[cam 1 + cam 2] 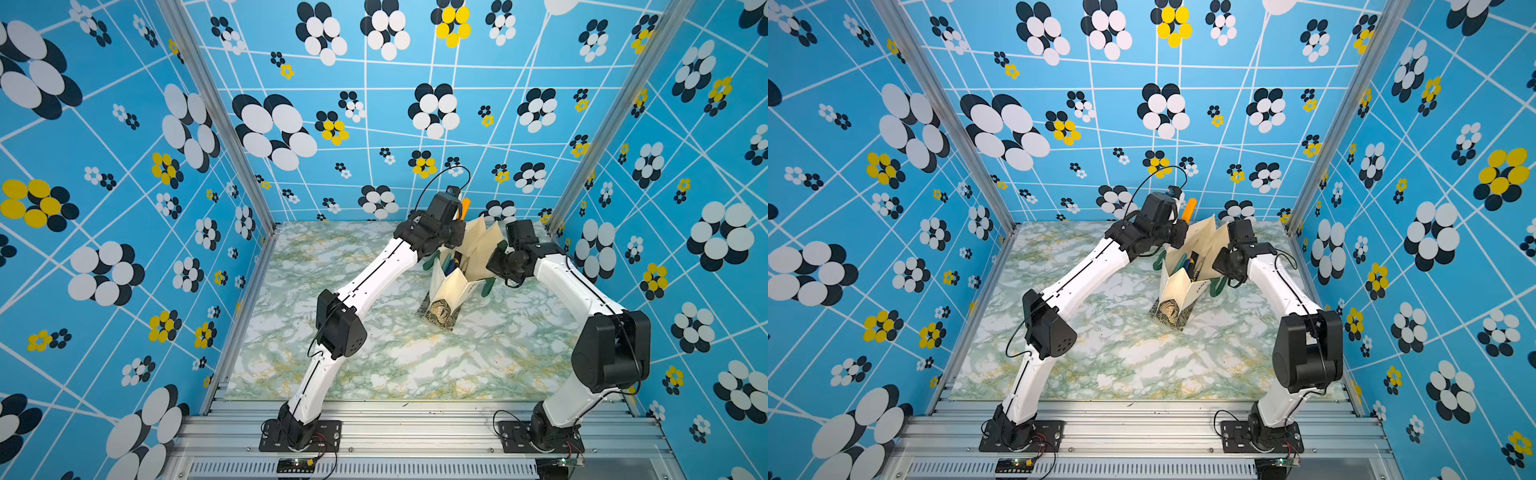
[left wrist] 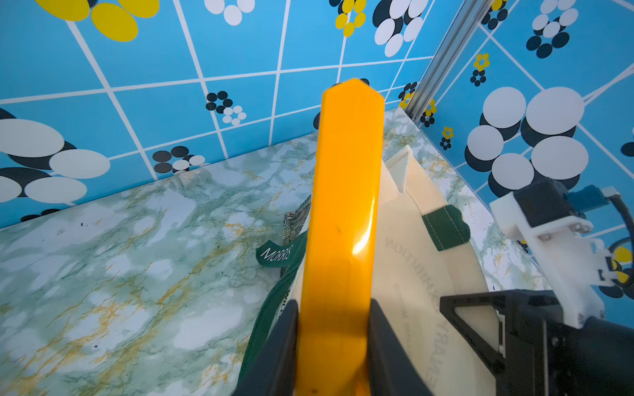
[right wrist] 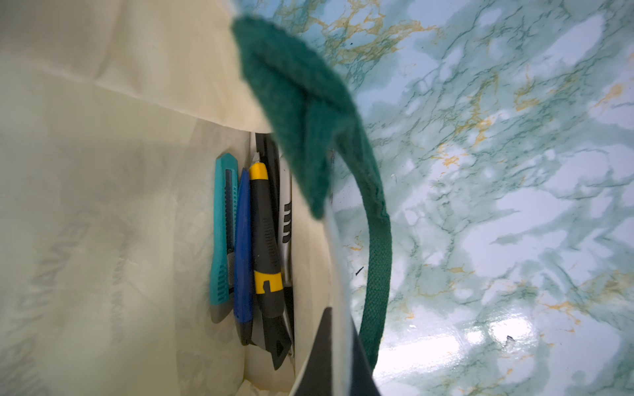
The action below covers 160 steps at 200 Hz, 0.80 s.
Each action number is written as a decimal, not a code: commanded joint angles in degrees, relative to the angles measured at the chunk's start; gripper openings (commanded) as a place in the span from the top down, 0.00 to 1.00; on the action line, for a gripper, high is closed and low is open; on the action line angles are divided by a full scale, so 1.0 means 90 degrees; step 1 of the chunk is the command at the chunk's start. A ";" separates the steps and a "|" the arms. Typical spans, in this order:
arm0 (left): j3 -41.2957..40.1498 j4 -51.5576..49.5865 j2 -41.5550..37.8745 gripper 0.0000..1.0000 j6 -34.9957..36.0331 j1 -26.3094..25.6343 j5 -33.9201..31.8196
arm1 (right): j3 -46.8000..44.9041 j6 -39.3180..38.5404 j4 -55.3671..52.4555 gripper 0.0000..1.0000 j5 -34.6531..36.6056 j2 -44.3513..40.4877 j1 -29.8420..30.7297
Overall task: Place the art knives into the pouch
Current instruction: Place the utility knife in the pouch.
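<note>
- Cream canvas pouch [image 1: 451, 286], dark green handles: standing open on marbled table [image 1: 374, 353], right of centre in a top view.
- Orange plastic art knife [image 2: 346, 205]: clamped between fingers of the left gripper [image 2: 334, 343], outside the pouch near its rim.
- Pouch rim: pinched between fingers of the right gripper [image 3: 338, 360].
- Teal, blue, black-yellow cutters [image 3: 224, 233]: inside pouch.

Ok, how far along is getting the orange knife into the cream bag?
Done: the right gripper pinches open the cream canvas pouch; a teal cutter and others lie inside. In hand: the left gripper clamps the orange plastic art knife near the pouch, not yet inside. Left: lower it in, release.
</note>
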 commanded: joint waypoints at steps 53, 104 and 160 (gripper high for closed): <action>0.0033 -0.0089 0.0247 0.75 0.0382 0.0013 0.0369 | 0.0094 0.0059 -0.0549 1.00 0.0163 -0.0189 0.0043; -0.0017 -0.0167 0.0258 0.64 0.0490 -0.0009 0.0430 | 0.0356 0.0027 -0.0587 1.00 0.0251 -0.0043 0.0039; 0.0000 -0.0072 0.0096 0.12 0.0542 0.0092 0.0358 | 0.0529 0.0028 -0.0565 1.00 0.0223 0.0157 0.0047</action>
